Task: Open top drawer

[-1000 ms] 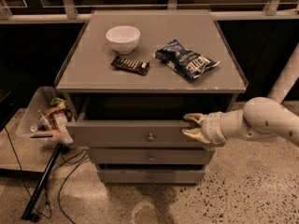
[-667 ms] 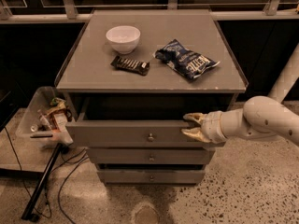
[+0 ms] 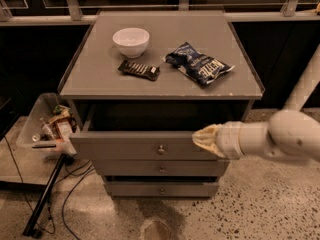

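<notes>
The top drawer (image 3: 130,145) is a wide grey front with a small round metal knob (image 3: 161,149) at its centre. It stands pulled out from the grey cabinet (image 3: 100,84), leaving a dark gap behind its upper edge. My gripper (image 3: 201,136) comes in from the right on a white arm. Its pale tips rest at the drawer front's top edge, right of the knob. Two narrower drawer fronts (image 3: 161,169) sit below.
On the cabinet top lie a white bowl (image 3: 131,41), a dark snack bar (image 3: 139,70) and a blue chip bag (image 3: 199,64). A clear bin of clutter (image 3: 47,126) stands at the left, with a black pole and cables on the speckled floor.
</notes>
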You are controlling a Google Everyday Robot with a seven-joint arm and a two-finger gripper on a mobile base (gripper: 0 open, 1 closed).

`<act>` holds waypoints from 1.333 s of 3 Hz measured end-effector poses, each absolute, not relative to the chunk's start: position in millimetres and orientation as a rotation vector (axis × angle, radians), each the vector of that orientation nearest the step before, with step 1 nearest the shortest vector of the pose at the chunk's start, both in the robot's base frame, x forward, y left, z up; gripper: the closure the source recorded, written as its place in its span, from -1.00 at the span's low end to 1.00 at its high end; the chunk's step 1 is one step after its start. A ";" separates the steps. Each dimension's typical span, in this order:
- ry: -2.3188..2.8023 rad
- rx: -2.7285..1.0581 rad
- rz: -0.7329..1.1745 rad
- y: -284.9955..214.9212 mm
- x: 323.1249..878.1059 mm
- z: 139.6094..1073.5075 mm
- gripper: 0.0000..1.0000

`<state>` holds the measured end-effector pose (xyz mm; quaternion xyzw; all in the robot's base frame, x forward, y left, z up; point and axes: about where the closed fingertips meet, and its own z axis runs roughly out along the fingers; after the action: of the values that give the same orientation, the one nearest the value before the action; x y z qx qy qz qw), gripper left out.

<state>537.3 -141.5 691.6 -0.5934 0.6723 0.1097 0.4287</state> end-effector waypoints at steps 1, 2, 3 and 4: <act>1.641 -1.431 0.247 -128.1 505.2 698.8 0.67; 1.641 -1.431 0.247 -128.0 505.0 698.6 0.21; 1.638 -1.462 0.250 -123.3 523.2 697.2 -0.26; 1.621 -1.527 0.214 -143.8 552.9 691.0 -0.72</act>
<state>552.9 -143.8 691.0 -0.6139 0.6516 0.0860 0.4371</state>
